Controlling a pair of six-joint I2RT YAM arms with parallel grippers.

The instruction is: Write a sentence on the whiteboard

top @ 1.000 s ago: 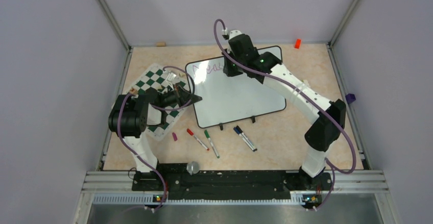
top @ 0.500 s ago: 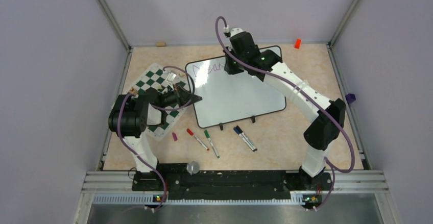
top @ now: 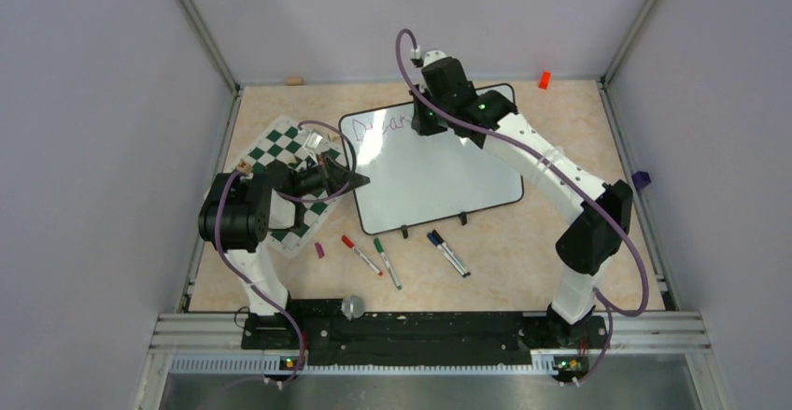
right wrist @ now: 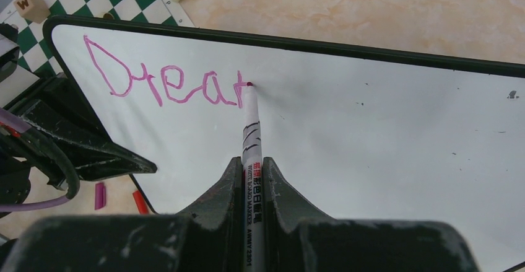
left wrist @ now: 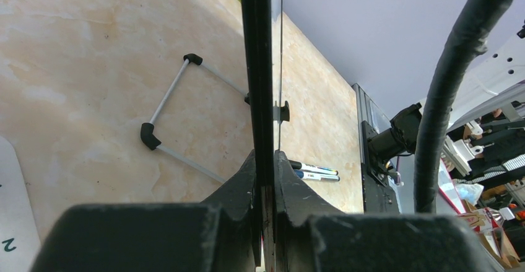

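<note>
We find bare whiteboard (top: 439, 172) right of the lettering (right wrist: 176, 89); loose markers (top: 387, 262) lie along its near edge, the chess mat (top: 280, 146) on its left.

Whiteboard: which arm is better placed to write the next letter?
Right. The right gripper holds the marker, tip on the whiteboard at the end of the lettering. The left gripper is clamped on the board's edge, holding no pen.

Robotics lab, enclosed test cell. Plain lilac partition walls (top: 93, 148), aluminium corner post (top: 199, 27). Left arm (top: 238, 223) and right arm (top: 551, 162) bolted to metal rail (top: 672, 331). Marble-pattern tabletop (top: 523, 242). Cluttered equipment (left wrist: 489, 160) beyond.
</note>
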